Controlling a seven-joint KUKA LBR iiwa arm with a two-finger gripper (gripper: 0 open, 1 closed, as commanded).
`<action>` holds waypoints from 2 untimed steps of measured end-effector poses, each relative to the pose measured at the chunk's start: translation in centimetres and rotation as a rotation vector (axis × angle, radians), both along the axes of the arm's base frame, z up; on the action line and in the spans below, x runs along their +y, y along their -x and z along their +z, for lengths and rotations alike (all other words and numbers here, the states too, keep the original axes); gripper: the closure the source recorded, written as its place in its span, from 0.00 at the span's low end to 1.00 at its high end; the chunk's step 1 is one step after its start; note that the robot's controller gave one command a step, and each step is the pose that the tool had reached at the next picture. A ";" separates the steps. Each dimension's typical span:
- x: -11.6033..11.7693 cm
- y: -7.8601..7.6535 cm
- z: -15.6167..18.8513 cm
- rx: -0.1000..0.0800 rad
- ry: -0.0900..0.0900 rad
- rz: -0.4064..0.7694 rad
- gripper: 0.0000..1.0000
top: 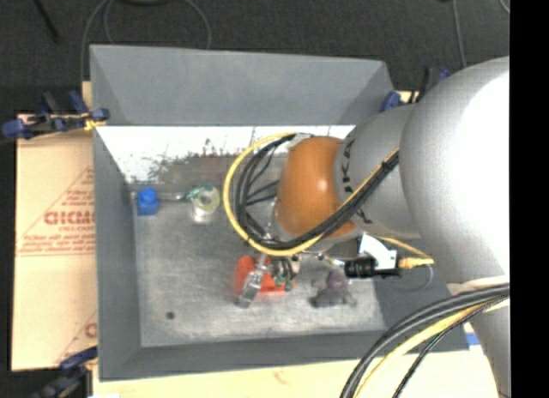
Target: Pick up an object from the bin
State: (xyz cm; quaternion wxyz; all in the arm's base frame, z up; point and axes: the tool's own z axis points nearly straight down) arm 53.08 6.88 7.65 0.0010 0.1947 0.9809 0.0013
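My gripper [284,274] is low over the bin floor, right of centre, mostly hidden under the arm's orange cover. Just to its left, touching or nearly touching it, lies a red thing with a silvery end [251,279]. A small dark grey and purplish thing [333,290] lies on the floor to the gripper's right. I cannot tell whether anything is held.
A small blue block [147,201] sits near the bin's left wall at the back. A clear, pale green round thing [204,202] lies a little to its right. The arm and its cables cover the bin's right side.
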 end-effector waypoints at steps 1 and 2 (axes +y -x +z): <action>0.1 -0.2 0.3 -0.005 -0.002 -0.002 1.00; 0.3 -0.6 17.2 -0.008 0.000 -0.024 1.00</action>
